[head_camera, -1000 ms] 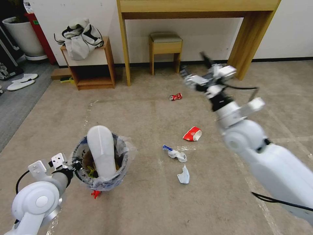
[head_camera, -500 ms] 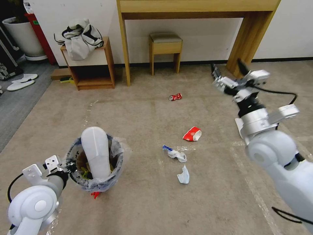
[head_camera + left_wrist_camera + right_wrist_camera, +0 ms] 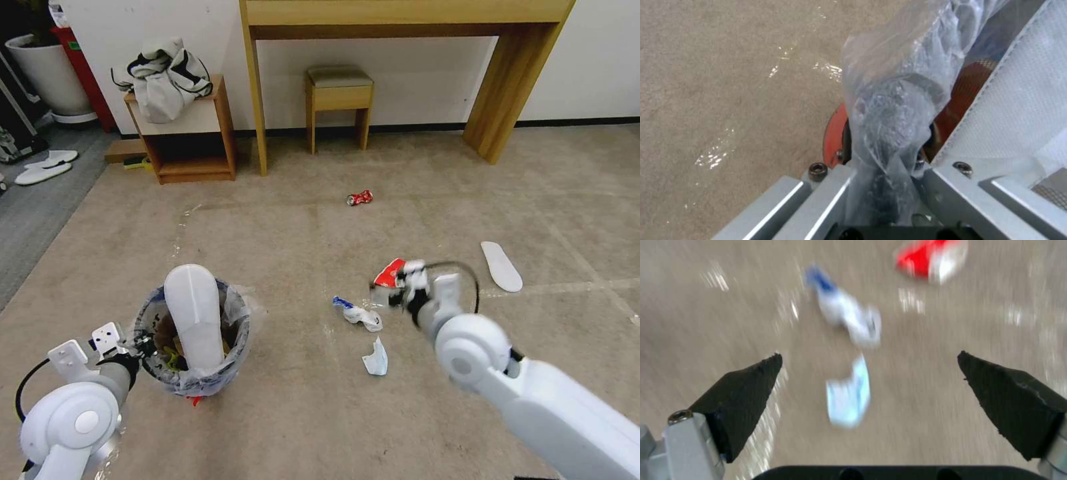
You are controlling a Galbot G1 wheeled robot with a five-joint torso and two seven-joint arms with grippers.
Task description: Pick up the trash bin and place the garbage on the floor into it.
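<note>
Down at seven o'clock in the head view, the left hand [image 3: 137,345] pinched the bag-lined rim of the trash bin [image 3: 192,373], a white insole [image 3: 195,315] standing in it. Toward the centre, white-blue scraps [image 3: 363,317] and a smaller scrap [image 3: 377,360] lay on the floor [image 3: 300,413]. Beside them, the right hand [image 3: 869,370] hung with fingers spread wide, the red-white cup [image 3: 388,273] just at its twelve o'clock. Another insole [image 3: 501,265] lay at three o'clock.
</note>
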